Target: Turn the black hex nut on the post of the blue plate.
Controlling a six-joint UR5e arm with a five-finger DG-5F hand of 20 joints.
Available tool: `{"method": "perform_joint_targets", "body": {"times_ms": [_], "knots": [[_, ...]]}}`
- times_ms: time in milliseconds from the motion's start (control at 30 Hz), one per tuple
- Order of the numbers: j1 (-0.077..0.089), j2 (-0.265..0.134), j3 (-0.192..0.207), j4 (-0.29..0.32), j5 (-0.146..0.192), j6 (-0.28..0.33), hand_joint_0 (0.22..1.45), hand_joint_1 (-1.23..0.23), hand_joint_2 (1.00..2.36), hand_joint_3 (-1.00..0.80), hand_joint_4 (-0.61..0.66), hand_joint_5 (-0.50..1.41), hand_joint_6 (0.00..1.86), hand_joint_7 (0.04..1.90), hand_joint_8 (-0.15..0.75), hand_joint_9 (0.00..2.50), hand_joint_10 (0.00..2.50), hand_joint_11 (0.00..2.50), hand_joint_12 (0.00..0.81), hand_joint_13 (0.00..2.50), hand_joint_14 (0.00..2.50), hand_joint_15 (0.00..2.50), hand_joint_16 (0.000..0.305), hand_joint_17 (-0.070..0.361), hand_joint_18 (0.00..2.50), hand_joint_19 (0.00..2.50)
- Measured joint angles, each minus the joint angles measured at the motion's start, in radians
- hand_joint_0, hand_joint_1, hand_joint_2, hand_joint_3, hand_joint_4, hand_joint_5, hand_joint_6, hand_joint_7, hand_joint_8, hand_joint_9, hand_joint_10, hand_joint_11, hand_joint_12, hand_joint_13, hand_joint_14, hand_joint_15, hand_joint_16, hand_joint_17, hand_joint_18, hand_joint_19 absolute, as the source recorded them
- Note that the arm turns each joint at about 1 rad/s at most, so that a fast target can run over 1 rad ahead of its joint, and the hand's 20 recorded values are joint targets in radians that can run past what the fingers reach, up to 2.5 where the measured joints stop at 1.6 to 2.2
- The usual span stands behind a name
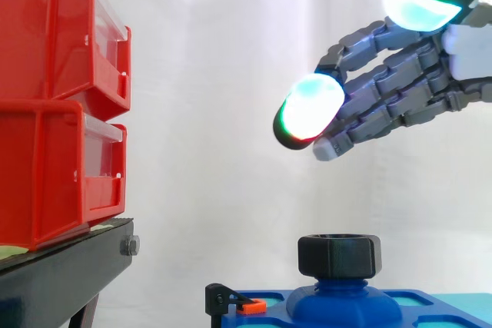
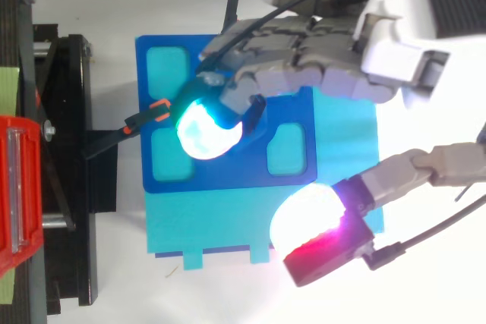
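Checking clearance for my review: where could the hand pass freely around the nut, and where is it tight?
Free: the air between the hand and the nut below it, and the gap between the red bins and the nut. Crowded: the edge of the plate nearest the stand, where a black clamp sits.

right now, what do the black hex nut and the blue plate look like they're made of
Black hex nut: probably plastic, matte black; its faces show soft dull highlights and rounded edges, not a metallic gleam.
Blue plate: likely moulded or printed plastic, satin; even saturated colour with a faint sheen.
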Motion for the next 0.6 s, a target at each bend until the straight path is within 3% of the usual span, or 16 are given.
{"method": "perform_joint_targets", "body": {"times_ms": [233, 400, 600], "knots": [[-0.010, -0.055, 0.075, -0.032, -0.049, -0.012, 0.42, -0.34, 1.00, -0.50, 0.18, -0.20, 0.50, 0.73, 0.209, 0.21, 0.00, 0.00, 0.345, 0.00, 0.00, 0.04, 0.053, 0.118, 0.00, 0.08], [-0.009, -0.068, 0.087, -0.023, -0.058, -0.035, 0.43, -0.33, 1.00, -0.50, 0.18, -0.20, 0.50, 0.75, 0.213, 0.22, 0.00, 0.00, 0.343, 0.00, 0.00, 0.04, 0.052, 0.117, 0.00, 0.09], [-0.010, -0.126, 0.122, -0.017, -0.075, -0.038, 0.43, -0.33, 1.00, -0.50, 0.17, -0.20, 0.50, 0.77, 0.214, 0.22, 0.00, 0.00, 0.340, 0.00, 0.00, 0.04, 0.052, 0.117, 0.00, 0.09]]}}
